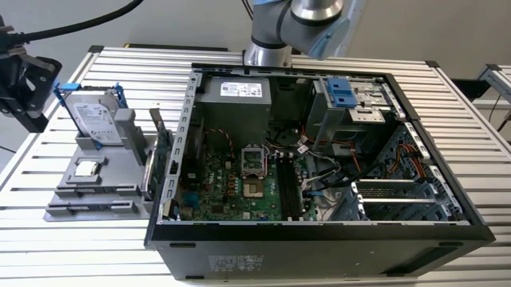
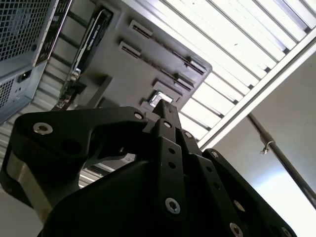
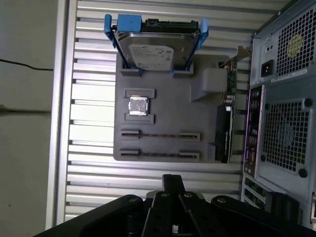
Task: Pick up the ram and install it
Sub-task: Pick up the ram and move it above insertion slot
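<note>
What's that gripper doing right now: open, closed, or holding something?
Gripper: closed and empty; it hovers beside the grey parts tray.

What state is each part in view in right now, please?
ram: edge-on in a slot of the grey holder, not installed.
hard drive: standing in the holder.
processor chip: flat in its recess.
computer case: side open.
circuit card: on edge beside the case.
gripper: clear of the holder.
</note>
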Available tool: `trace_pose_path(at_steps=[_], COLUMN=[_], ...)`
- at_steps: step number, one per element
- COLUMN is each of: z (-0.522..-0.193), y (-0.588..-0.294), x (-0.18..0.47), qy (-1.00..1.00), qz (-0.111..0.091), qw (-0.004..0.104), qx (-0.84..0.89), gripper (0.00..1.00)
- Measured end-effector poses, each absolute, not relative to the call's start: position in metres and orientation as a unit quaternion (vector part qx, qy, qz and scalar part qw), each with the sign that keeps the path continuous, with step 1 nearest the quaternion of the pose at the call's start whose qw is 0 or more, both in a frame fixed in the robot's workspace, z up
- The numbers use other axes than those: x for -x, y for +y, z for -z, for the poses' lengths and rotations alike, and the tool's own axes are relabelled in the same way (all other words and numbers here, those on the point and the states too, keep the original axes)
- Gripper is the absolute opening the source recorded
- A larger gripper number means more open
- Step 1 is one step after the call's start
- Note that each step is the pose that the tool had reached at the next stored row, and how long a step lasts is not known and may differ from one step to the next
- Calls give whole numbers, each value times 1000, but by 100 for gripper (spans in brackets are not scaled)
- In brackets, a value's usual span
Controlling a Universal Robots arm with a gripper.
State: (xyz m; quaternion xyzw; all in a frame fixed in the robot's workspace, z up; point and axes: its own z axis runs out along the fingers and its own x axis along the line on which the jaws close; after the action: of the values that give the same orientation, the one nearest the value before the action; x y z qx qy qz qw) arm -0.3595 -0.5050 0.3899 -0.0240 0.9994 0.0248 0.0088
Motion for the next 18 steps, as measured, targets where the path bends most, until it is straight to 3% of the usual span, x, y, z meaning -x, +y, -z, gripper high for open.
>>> trace_pose_path(at_steps=[18], z=[-390], y=[-511], x=[360], qy=[999], qz=[-25], qw=[9], qx=[28], gripper=[0])
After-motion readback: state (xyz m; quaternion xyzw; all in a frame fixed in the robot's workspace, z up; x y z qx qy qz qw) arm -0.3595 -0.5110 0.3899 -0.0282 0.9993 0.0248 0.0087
